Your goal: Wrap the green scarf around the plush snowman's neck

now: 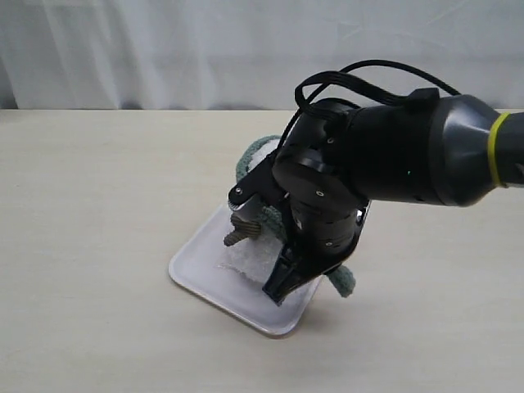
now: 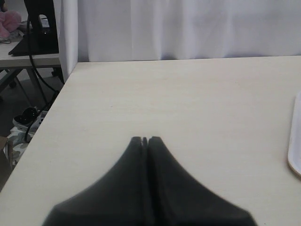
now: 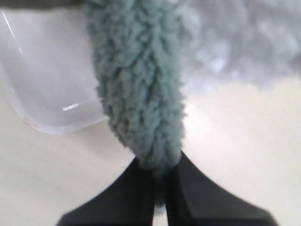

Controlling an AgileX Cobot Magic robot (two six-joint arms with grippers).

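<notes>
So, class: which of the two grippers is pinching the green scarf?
The right gripper: its jaws clamp the green scarf. The left gripper is shut on nothing.

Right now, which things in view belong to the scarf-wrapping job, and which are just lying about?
Belongs to the job:
- green scarf, pinched in the shut right gripper
- plush snowman
- white tray under it

Just lying about:
- left gripper, shut over bare table
- pink plush toy on the side desk
</notes>
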